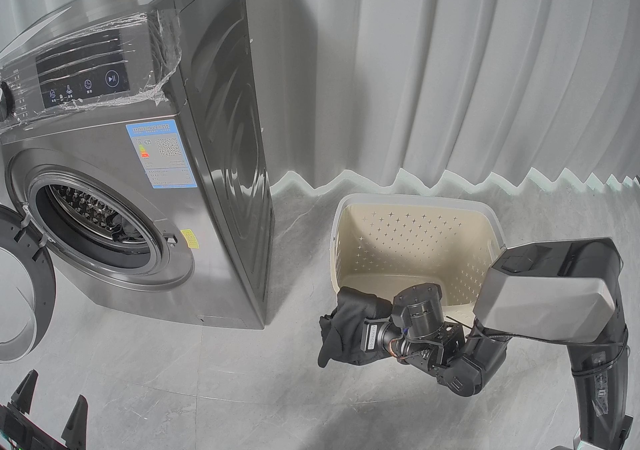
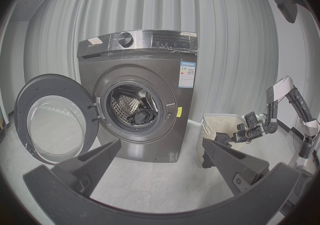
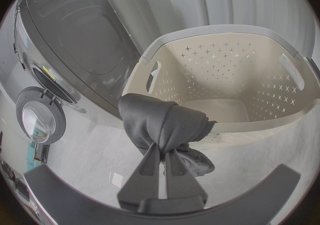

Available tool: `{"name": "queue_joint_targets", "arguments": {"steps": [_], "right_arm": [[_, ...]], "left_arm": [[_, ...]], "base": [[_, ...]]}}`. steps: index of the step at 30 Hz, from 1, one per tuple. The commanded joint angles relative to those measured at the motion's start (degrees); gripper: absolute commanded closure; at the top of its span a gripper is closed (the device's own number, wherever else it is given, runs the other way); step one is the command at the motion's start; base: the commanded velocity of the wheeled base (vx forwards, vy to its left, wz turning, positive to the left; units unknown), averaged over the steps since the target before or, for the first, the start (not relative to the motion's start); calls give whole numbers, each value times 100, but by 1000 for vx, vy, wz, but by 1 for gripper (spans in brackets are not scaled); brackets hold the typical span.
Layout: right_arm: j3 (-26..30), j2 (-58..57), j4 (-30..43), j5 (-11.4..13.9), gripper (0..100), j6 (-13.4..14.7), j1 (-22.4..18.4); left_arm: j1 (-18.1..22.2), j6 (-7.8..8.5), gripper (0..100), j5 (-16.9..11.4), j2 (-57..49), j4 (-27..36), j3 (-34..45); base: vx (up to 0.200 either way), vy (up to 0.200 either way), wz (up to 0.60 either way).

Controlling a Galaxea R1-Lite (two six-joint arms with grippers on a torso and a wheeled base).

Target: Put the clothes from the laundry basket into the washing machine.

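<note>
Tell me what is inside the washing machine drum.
A dark piece of clothing lies at the bottom of the drum. The lowest part, behind the opening's rim, is hidden, so more could lie there.

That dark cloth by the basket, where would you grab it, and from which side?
At a bunched fold near its middle, where the right gripper is shut on it. The dark cloth hangs loose either side of that ridge. Come from the robot's side, clear of the rim of the laundry basket; a thick fold probably holds better than one flat layer.
</note>
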Motion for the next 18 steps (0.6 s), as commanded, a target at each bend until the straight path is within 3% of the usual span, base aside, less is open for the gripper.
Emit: {"name": "queue_joint_targets", "arguments": {"steps": [1,6,18], "right_arm": [[304,-537,-2,1,100,-10,123],[541,-1108,78,1,100,-63,211],[831,-888,174,1,100,-204,150]], "left_arm": [[1,-4,0,-2,-84,-3,75],[1,-4,0,7,-84,-3,75],[1,-4,0,7,-84,-3,75]], "base": [[0,0,0],[0,0,0],[0,0,0]]}}
